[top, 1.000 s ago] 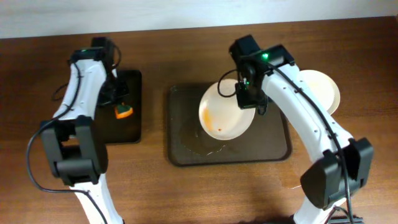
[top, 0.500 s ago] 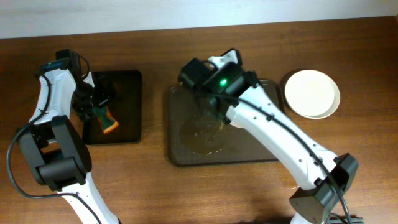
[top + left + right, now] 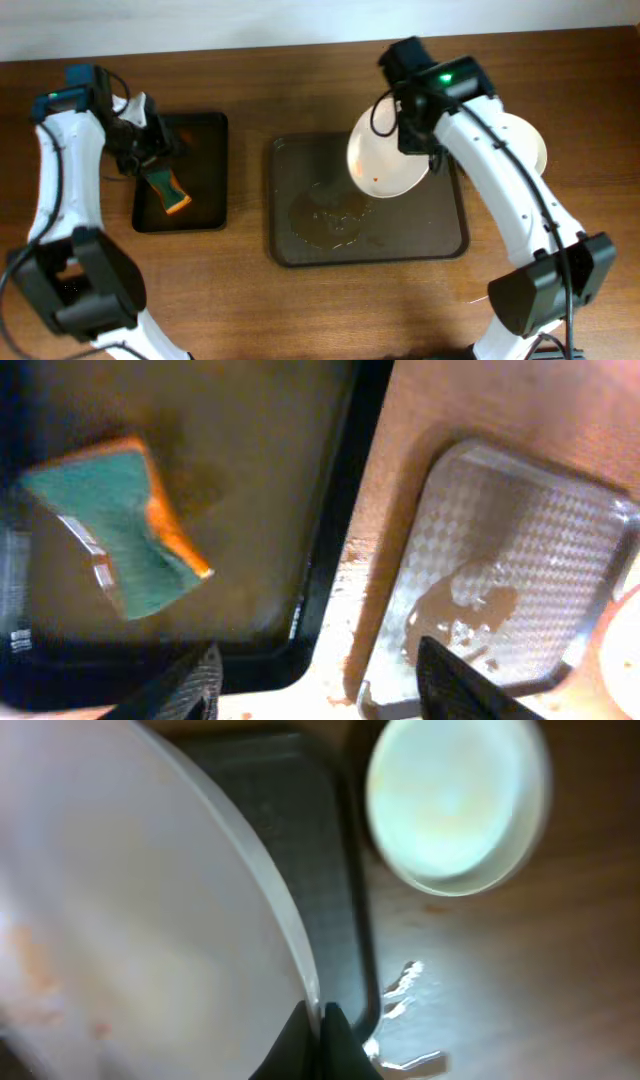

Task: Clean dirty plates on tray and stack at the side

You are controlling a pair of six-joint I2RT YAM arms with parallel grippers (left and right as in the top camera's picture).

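My right gripper (image 3: 320, 1038) is shut on the rim of a white plate (image 3: 130, 900), holding it tilted above the far right part of the dark tray (image 3: 290, 240). The held plate (image 3: 385, 158) shows small orange-red specks. A clean white plate stack (image 3: 455, 805) sits on the table to the right of the tray, and in the overhead view the plate stack (image 3: 525, 150) is partly behind my right arm. My left gripper (image 3: 320, 690) is open over the small black tray (image 3: 205, 135), with nothing between its fingers (image 3: 190, 685).
A green and orange sponge (image 3: 115, 540) lies loose on the black tray (image 3: 250, 450), just ahead of my left fingers. A wet brown puddle (image 3: 325, 215) covers the left part of the dark tray. Bare wooden table surrounds both trays.
My left gripper opened and rose above the sponge on the black tray. My right arm swung left across the tray and came back to the far right with the plate.
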